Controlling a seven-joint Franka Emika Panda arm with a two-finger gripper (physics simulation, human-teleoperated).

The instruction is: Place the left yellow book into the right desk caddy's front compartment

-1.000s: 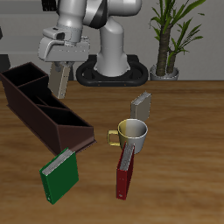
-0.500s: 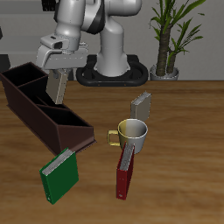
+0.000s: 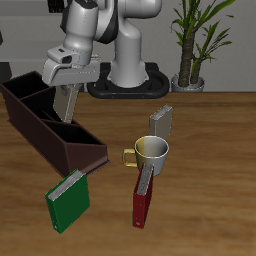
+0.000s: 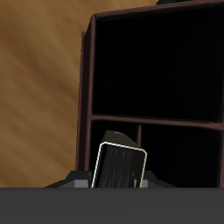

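Gripper (image 3: 68, 84) clamped on the left yellow book (image 3: 67, 102), which hangs upright above the right desk caddy (image 3: 50, 130), seemingly over its middle sections; exact compartment unclear. Wrist view: book edge (image 4: 119, 166) over dark caddy compartments (image 4: 157, 79). Mug (image 3: 151, 153) at about 3 o'clock from the caddy's near end; green book (image 3: 68, 200) at 6 o'clock.

A white mug (image 3: 153, 152) with a yellow handle and yellowish inside stands on the wooden bench (image 3: 215, 170), well away from the gripper, toward the bench's front. In front of the mug is a red book (image 3: 143, 200), upright. Just behind the mug stands a grey book (image 3: 162, 121). A green book (image 3: 68, 200) stands near the front edge, almost straight forward of the gripper. A potted plant (image 3: 194, 40) stands at the back.
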